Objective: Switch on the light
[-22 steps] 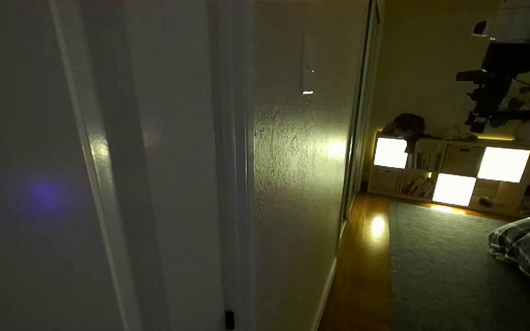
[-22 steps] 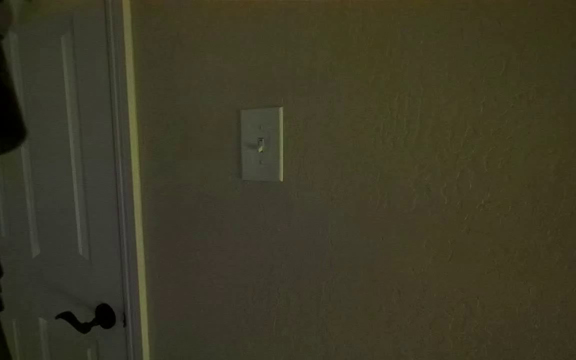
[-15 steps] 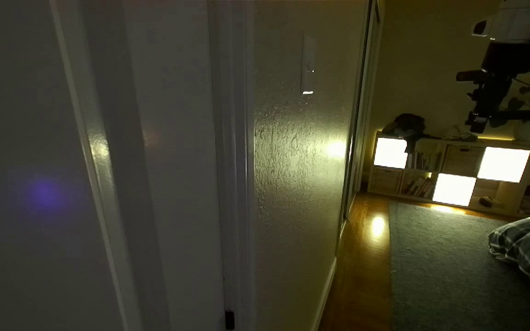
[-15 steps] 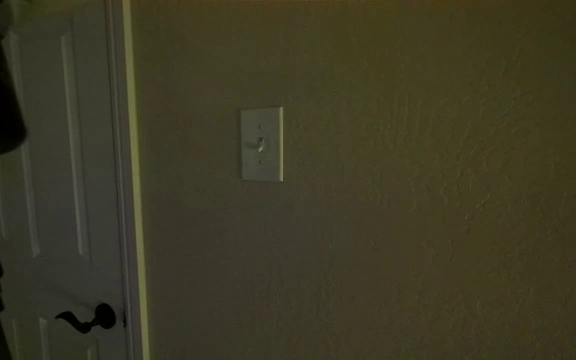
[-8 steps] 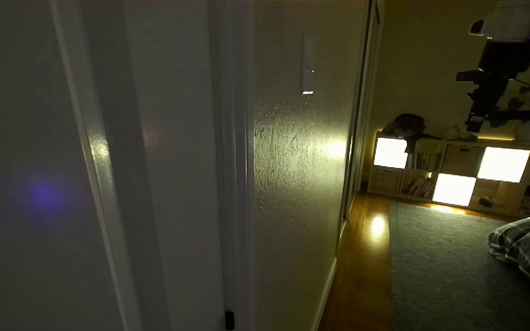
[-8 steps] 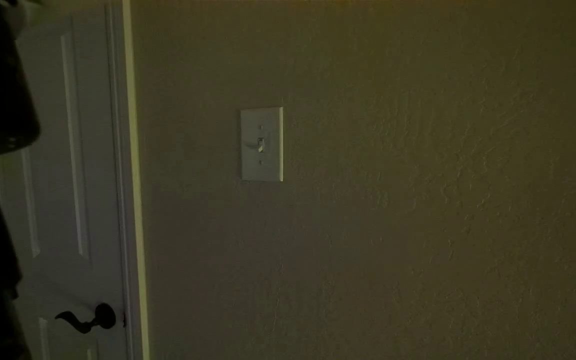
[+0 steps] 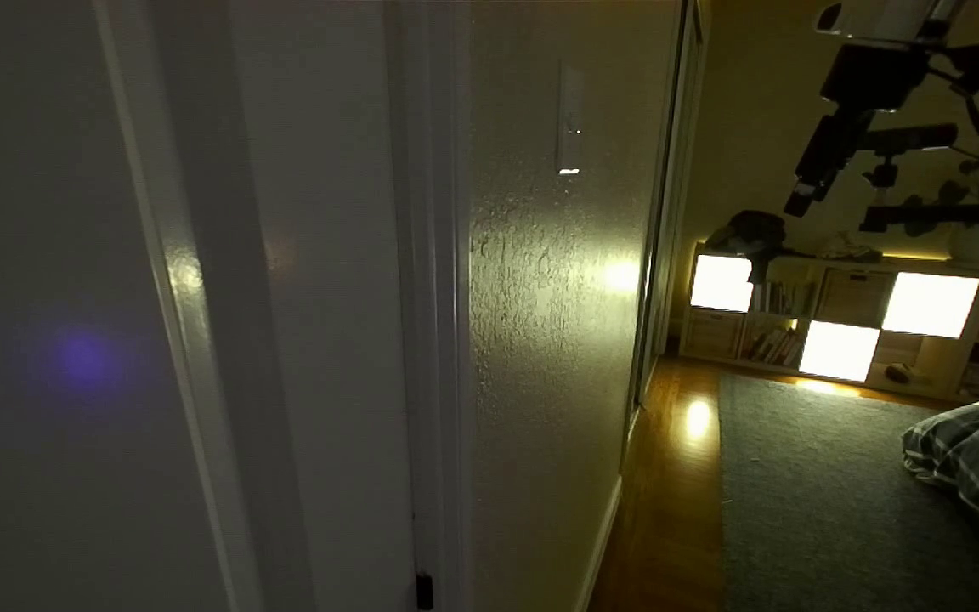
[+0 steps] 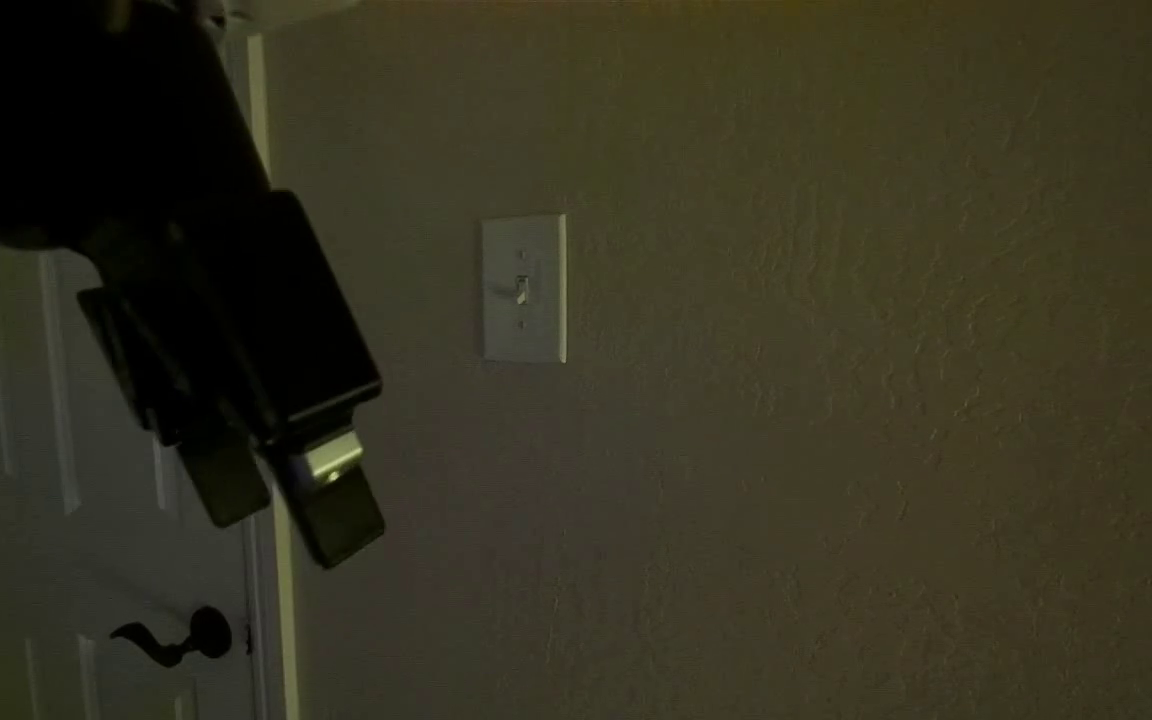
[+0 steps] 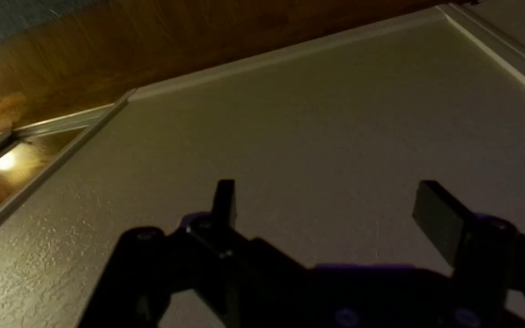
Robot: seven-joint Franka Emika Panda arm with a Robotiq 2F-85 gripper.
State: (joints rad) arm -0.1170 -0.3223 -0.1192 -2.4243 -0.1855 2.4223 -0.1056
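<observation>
The light switch is a white upright wall plate (image 8: 541,335) with a small toggle (image 8: 522,291) that tilts downward, in an exterior view. The plate also shows nearly edge-on in an exterior view (image 7: 570,119). It is out of the wrist view. My gripper (image 8: 281,520) is black, tilted, points down, and appears left of and below the plate, apart from it. It also shows small at the upper right in an exterior view (image 7: 800,200). In the wrist view the two fingers of the gripper (image 9: 326,200) stand wide apart with only wall between them. The lamp is not in view.
A door with a dark lever handle (image 8: 176,635) stands left of the switch. The textured wall (image 7: 532,357) runs toward a sliding-door frame. A shelf (image 7: 851,276) with glowing compartments, a plant and a plaid bed (image 7: 978,467) are at the far side.
My gripper has tilted and moved toward the wall. It entered further into view beside the switch, going right in one exterior view and left in the other. The toggle looks unchanged.
</observation>
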